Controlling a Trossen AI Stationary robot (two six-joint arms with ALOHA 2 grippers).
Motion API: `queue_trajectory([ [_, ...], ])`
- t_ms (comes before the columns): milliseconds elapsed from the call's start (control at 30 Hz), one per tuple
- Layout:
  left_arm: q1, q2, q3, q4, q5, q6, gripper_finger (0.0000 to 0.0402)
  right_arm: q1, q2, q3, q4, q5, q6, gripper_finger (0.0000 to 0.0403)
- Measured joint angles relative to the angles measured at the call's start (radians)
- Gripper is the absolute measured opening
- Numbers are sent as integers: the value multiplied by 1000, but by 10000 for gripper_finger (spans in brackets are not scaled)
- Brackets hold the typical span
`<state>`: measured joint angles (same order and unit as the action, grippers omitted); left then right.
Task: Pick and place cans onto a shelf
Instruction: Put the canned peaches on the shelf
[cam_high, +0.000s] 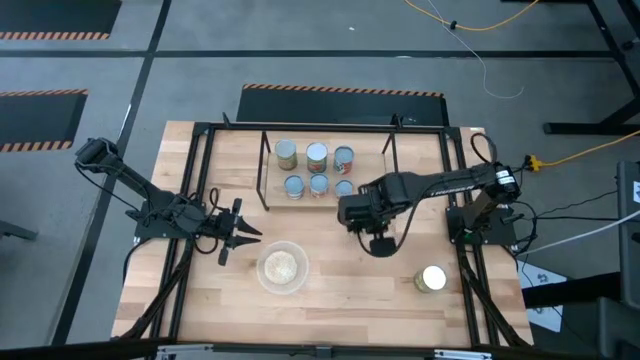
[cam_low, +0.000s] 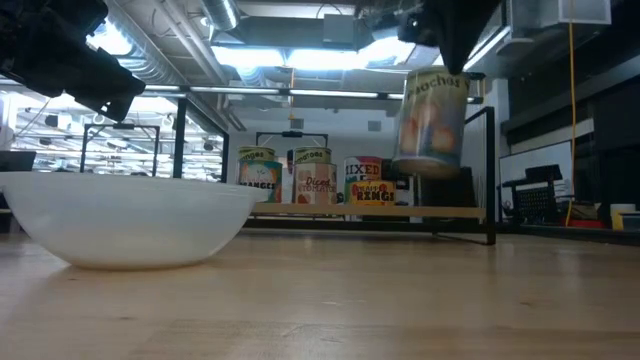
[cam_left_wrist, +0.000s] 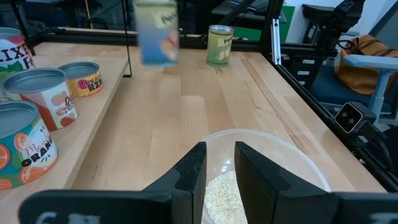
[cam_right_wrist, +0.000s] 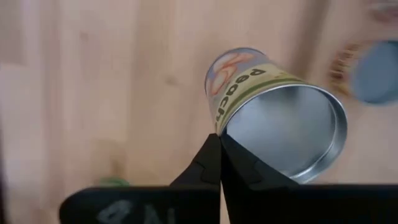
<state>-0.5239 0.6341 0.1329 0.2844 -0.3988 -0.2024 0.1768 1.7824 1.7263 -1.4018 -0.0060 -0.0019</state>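
My right gripper is shut on a peach-labelled can and points down, in front of the shelf's right end. The can hangs in the air above the table. Its open top and shiny inside face the right wrist camera. Several cans stand upright on the shelf, a low black-rod rack with a wood surface at the middle far side. Another can stands on the table at the near right. My left gripper waits at the left, its fingers a little apart with nothing between them, over the bowl's edge. My right gripper pinches the can's top rim with one finger inside the can and one outside. The fingers come from above and point down. The can hangs below them, lifted clear of the table and tilted a little.
A clear round bowl with pale grains stands at the near middle, right before my left gripper. The table's black frame runs along its left and right sides. Bare wood lies between the bowl and the shelf.
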Motion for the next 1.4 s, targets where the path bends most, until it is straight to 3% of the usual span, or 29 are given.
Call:
queue_trajectory([
  [300, 0, 0, 0, 0, 0, 0, 76, -101, -2, 95, -166, 119, -153, 0],
  [700, 0, 0, 0, 0, 0, -5, 77, -318, -2, 90, -167, 121, -503, 0],
  [1000, 0, 0, 0, 0, 0, -5, 77, -492, -1, 88, -117, 88, -618, 0],
  [1400, 0, 0, 0, -2, 0, -5, 76, -585, 74, 84, -91, 57, -686, 0],
])
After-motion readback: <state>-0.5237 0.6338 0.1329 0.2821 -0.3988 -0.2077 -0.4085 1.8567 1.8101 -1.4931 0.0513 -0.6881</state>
